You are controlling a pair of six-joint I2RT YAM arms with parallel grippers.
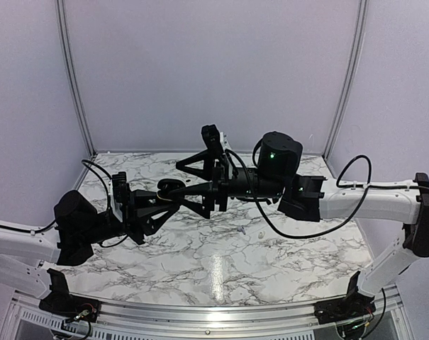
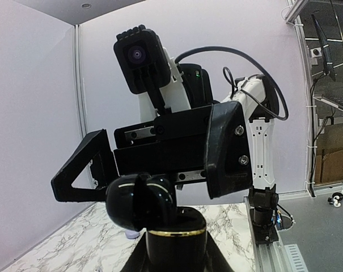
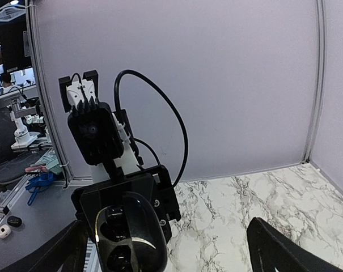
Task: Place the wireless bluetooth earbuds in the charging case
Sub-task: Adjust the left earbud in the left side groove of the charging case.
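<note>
My left gripper (image 1: pixel 163 194) is shut on a black charging case (image 2: pixel 176 241) with a gold band, held upright above the table. Its rounded lid (image 2: pixel 138 199) hangs open to one side. In the right wrist view the case (image 3: pixel 126 241) shows two dark glossy wells; I cannot tell whether an earbud sits in either. My right gripper (image 1: pixel 180 183) faces the left one, jaws wide open, one finger (image 3: pixel 62 249) close beside the case and the other (image 3: pixel 282 249) far off. Nothing is between its pads. A small pale lilac thing (image 2: pixel 131 233) lies on the marble behind the case.
The marble table (image 1: pixel 221 262) has white walls on three sides. Both arms meet over its left middle. Small white and black things (image 3: pixel 1 230) lie on a grey desk beyond the table's open front edge, and small white things (image 2: pixel 334 200) lie beyond the right rail.
</note>
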